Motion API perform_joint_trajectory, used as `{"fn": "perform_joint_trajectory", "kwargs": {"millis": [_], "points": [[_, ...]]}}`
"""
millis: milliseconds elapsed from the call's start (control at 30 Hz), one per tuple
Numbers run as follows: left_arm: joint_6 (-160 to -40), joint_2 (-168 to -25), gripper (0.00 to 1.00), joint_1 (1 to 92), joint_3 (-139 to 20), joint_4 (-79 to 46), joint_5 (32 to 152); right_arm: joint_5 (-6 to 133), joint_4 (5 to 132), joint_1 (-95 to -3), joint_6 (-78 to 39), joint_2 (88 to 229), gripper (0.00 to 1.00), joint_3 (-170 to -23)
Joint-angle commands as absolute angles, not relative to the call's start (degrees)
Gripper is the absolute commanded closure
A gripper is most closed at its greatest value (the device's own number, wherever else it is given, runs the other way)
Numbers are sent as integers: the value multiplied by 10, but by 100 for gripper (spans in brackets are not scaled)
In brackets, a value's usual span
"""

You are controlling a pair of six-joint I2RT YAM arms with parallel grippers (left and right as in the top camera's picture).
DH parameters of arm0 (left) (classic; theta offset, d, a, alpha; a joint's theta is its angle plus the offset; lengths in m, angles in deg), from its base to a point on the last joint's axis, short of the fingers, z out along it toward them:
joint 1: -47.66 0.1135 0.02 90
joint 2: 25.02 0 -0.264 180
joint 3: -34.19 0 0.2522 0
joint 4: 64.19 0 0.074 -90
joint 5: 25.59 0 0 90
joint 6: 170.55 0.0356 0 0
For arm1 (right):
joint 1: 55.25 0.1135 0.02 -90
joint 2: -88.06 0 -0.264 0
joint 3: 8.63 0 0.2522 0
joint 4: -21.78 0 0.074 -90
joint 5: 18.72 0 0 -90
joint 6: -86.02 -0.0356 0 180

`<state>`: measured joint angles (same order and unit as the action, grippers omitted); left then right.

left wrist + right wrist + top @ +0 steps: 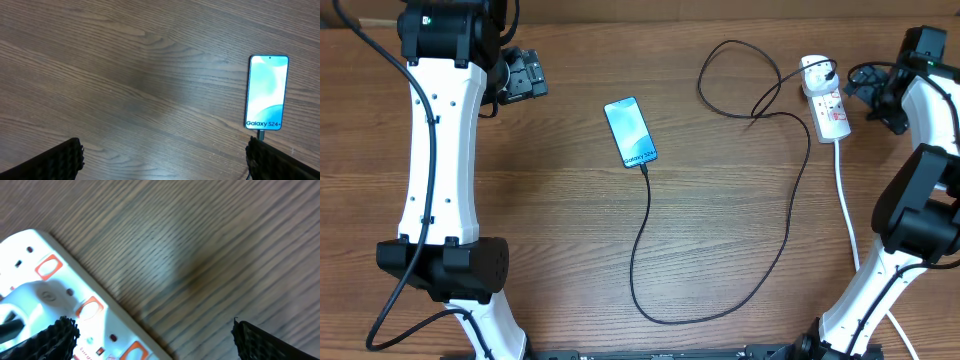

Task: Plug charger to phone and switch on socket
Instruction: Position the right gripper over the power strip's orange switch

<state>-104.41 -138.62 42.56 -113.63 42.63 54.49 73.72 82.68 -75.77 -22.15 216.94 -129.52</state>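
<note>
Hanging just beside the narrow white plastic power strip [827, 100], the right gripper [152, 325] has its black ribbed fingers [60, 337] spread wide and carries nothing. Its wrist view shows the strip's orange-red rocker switches [48, 266] close to one finger. The left gripper [162, 145] is likewise spread and empty, high up and well to the left of the slim blue-screened smartphone [267, 92], which lies flat on the brown wooden table [550, 250]. The long thin black charger cable [645, 250] appears seated in the phone's lower end and loops round to a white plug adapter [815, 68] in the strip. Judged outstanding: the switch, whose position cannot be told. Risks noted: a press landing on the wrong rocker, the light strip skidding under an off-centre push, or a finger snagging the cable's loop beside the strip and tugging the connector loose.
</note>
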Motion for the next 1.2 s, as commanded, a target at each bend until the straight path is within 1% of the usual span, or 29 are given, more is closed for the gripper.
{"fn": "perform_joint_trajectory", "kwargs": {"millis": [0,400,600,1167], "points": [[-1050,-1390,0,428,-1133,425,539,720,823,-756,-219,2171,0,-1292],[-1050,-1390,0,428,-1133,425,539,720,822,-756,-215,2201,0,-1292],[-1050,-1390,0,428,-1133,425,539,682,813,-756,-215,2201,0,-1292],[-1050,-1390,0,428,-1133,425,539,692,806,-756,-215,2201,0,-1292]]}}
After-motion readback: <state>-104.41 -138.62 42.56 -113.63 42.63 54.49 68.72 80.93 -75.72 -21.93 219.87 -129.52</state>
